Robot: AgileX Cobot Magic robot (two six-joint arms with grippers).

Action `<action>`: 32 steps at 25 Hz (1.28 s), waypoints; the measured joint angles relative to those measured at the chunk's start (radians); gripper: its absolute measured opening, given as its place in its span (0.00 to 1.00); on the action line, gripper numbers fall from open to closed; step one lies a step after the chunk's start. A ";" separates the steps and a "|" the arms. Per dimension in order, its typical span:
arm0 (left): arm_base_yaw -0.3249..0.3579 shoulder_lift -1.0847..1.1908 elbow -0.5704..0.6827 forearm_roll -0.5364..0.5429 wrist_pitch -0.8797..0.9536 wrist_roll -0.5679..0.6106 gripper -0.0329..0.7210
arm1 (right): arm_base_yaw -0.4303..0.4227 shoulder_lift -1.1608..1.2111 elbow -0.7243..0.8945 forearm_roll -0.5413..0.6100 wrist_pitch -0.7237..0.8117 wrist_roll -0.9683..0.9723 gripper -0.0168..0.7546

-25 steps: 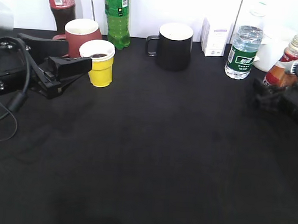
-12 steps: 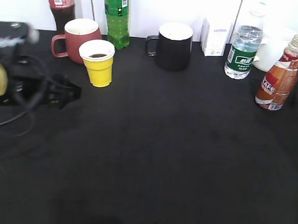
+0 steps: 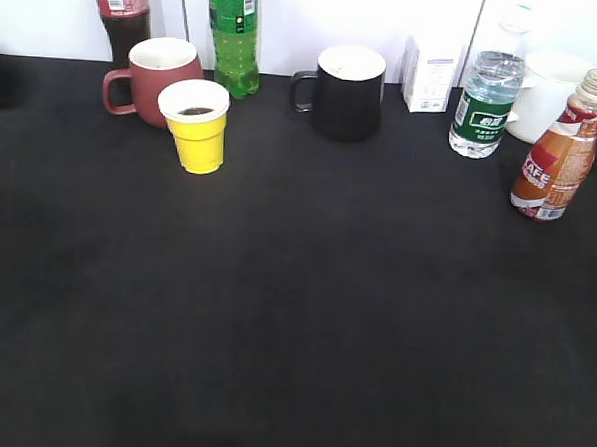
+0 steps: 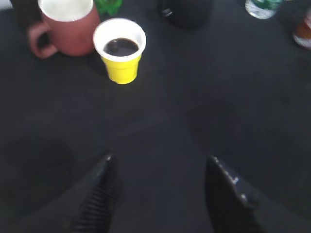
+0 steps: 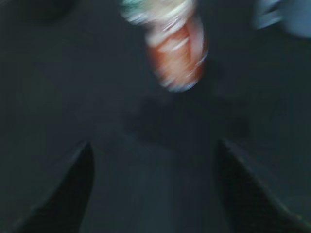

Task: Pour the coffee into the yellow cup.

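Observation:
The yellow cup (image 3: 196, 125) stands upright at the back left of the black table with dark liquid inside; it also shows in the left wrist view (image 4: 120, 50). The coffee bottle (image 3: 559, 155), orange-red label and open mouth, stands upright at the right edge; it appears blurred in the right wrist view (image 5: 174, 53). Both arms are out of the exterior view. My left gripper (image 4: 160, 162) is open and empty, well short of the cup. My right gripper (image 5: 153, 145) is open and empty, short of the bottle.
A maroon mug (image 3: 156, 76) stands behind the yellow cup, with a cola bottle (image 3: 120, 9) and a green bottle (image 3: 234, 32) behind it. A black mug (image 3: 347, 90), a white carton (image 3: 431, 74), a water bottle (image 3: 488, 98) and a white mug (image 3: 548, 91) line the back.
Both arms have pulled back out of the exterior view. The left one left the yellow cup; the right one let go of the coffee bottle, which now stands alone.

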 joint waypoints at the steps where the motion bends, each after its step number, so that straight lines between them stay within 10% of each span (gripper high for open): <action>1: 0.000 -0.092 0.036 -0.002 0.016 0.024 0.62 | 0.000 -0.085 0.036 0.007 0.035 -0.021 0.79; 11: 0.000 -0.829 0.409 -0.053 0.230 0.099 0.62 | 0.000 -0.971 0.257 -0.189 0.422 0.036 0.79; 27: -0.001 -0.869 0.418 -0.099 0.241 0.204 0.62 | 0.000 -1.009 0.378 -0.269 0.305 0.094 0.79; 32: 0.242 -0.869 0.418 -0.099 0.241 0.204 0.62 | 0.000 -1.065 0.379 -0.269 0.298 0.094 0.79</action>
